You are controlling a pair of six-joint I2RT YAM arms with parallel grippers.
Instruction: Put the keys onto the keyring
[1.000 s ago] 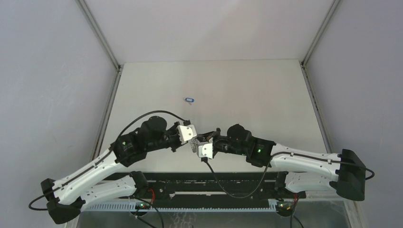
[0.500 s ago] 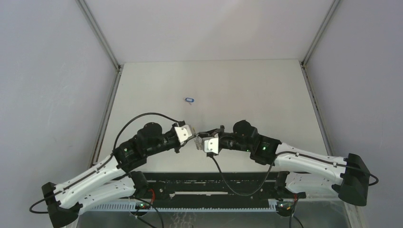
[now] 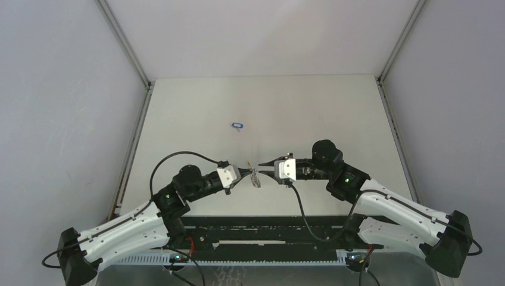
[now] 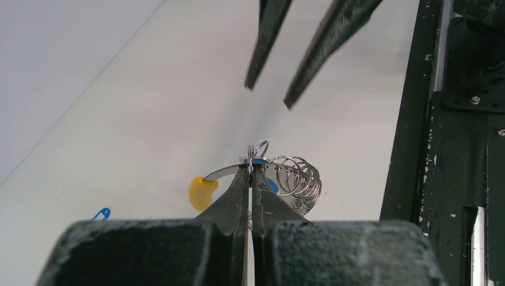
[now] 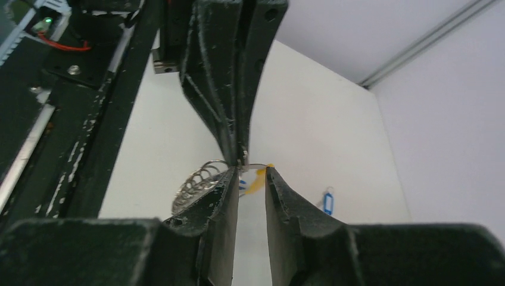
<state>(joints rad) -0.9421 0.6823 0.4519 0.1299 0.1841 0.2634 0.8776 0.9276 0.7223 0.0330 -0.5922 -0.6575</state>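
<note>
Grey walls box in a white table [image 3: 298, 107], w/ both arms reaching in to meet near its front edge. Our left gripper [image 4: 251, 174] is clamped tight on a thin wire of the keyring [image 4: 293, 177], which hangs off its tips: silver coils to one side, yellow arc [image 4: 200, 192] to the other. Our right gripper [image 5: 251, 176] sits just beside those tips, jaws parted a little & nothing btwn them. One key [image 3: 238, 126] lies on the table well apart, farther back. A blue scrap [image 4: 271, 185] right behind the left tips may be the other key's tag; we can't tell for sure

Risks as we see them: biggest is the left pinch. It's on a v. thin wire, so any knock from the right fingers could twist the ring or pop it out & drop it. Next, the two sets of tips are so close that a small misjudged move means a collision. Smallest: the far key is tiny & flat on the table, so a pick attempt may skid it away or miss
</note>
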